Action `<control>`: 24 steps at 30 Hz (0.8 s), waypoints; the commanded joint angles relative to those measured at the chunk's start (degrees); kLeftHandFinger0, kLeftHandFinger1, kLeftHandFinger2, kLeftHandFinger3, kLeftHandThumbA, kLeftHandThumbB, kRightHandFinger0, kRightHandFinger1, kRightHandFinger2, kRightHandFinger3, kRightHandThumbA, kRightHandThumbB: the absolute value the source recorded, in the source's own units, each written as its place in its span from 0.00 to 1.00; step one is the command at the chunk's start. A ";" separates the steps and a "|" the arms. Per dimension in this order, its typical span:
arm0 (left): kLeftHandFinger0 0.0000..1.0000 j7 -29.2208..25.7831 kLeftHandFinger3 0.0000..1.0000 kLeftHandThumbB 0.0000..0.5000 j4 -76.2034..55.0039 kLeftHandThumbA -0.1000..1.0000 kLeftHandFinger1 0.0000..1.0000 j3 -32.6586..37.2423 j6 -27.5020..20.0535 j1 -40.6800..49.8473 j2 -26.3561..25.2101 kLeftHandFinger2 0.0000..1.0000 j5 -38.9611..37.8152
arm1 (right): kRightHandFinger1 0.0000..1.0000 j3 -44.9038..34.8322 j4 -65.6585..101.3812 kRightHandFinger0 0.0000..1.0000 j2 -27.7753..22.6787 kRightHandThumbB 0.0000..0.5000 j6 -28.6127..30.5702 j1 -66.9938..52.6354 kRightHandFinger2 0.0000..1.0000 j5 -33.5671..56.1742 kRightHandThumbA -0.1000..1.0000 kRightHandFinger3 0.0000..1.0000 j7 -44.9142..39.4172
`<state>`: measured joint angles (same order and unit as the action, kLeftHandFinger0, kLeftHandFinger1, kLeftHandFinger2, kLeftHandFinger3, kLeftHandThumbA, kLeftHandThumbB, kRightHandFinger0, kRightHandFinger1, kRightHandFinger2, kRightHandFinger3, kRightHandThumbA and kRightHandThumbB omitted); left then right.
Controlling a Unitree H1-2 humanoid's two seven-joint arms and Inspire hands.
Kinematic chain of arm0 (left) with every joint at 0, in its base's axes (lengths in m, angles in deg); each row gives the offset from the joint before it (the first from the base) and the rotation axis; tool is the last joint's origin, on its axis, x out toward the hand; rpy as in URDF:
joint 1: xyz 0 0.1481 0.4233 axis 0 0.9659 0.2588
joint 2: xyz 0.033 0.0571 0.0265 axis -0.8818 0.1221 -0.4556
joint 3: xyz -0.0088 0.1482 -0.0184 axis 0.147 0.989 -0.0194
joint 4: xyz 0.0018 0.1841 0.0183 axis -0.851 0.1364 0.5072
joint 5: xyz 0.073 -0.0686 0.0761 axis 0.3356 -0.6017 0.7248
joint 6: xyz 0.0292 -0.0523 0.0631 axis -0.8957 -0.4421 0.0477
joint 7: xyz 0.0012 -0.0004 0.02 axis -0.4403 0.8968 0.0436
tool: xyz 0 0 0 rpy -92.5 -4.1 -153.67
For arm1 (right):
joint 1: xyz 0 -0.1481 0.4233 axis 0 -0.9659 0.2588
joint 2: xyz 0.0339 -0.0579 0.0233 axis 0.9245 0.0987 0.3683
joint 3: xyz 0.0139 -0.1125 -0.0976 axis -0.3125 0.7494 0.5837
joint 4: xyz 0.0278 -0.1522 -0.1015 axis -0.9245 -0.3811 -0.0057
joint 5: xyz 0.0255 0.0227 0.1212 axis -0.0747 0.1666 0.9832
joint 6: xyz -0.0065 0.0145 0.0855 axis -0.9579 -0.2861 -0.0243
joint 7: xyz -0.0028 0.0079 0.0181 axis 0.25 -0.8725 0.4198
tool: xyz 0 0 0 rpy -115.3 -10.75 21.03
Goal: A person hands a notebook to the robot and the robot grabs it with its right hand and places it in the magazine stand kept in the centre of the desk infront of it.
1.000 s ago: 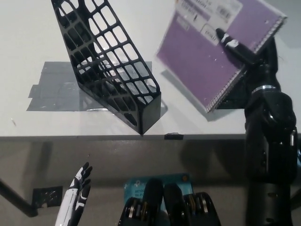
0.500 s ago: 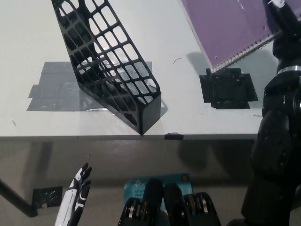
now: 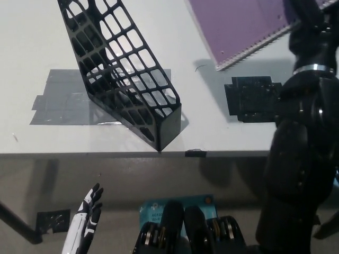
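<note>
Purple spiral notebook (image 3: 241, 24) is held up in the top right corner, above the white desk (image 3: 212, 127), and it's partly cut off by the frame edge. The black right hand (image 3: 306, 26) is clamped on its right side, fingers grasping it. The black mesh magazine stand (image 3: 121, 69) is seen left of it, well apart, sitting on grey tape (image 3: 55, 98). A black tape patch (image 3: 251, 99) is stuck below the notebook. The white left hand (image 3: 85, 222) is parked at lower left, fingers loose, nothing held.

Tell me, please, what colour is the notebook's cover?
Purple, with a silver spiral edge; the notebook shows only in the head view.
</note>
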<state>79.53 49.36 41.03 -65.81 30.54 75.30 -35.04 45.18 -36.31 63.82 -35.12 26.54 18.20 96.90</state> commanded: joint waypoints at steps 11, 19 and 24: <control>0.95 -0.92 1.00 1.00 -1.62 1.00 1.00 -0.26 -2.10 -0.39 -0.90 1.00 0.13 | 0.00 5.98 -3.87 0.00 4.68 0.00 9.99 6.65 0.00 -1.05 0.71 0.00 1.44; 0.96 -0.68 1.00 1.00 -1.81 1.00 1.00 -0.01 -2.10 -0.28 -1.04 1.00 -0.16 | 0.00 8.02 -6.84 0.00 5.50 0.00 12.45 6.75 0.00 -2.55 0.75 0.00 1.10; 0.95 -0.76 1.00 1.00 -1.65 1.00 1.00 0.29 -2.10 -0.37 -1.12 1.00 -0.17 | 0.00 9.34 -7.73 0.00 5.89 0.00 13.24 6.75 0.00 -3.25 0.75 0.00 1.37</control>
<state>79.56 49.35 41.13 -65.81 30.41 75.04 -35.16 52.49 -45.24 67.93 -28.44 27.47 15.75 98.38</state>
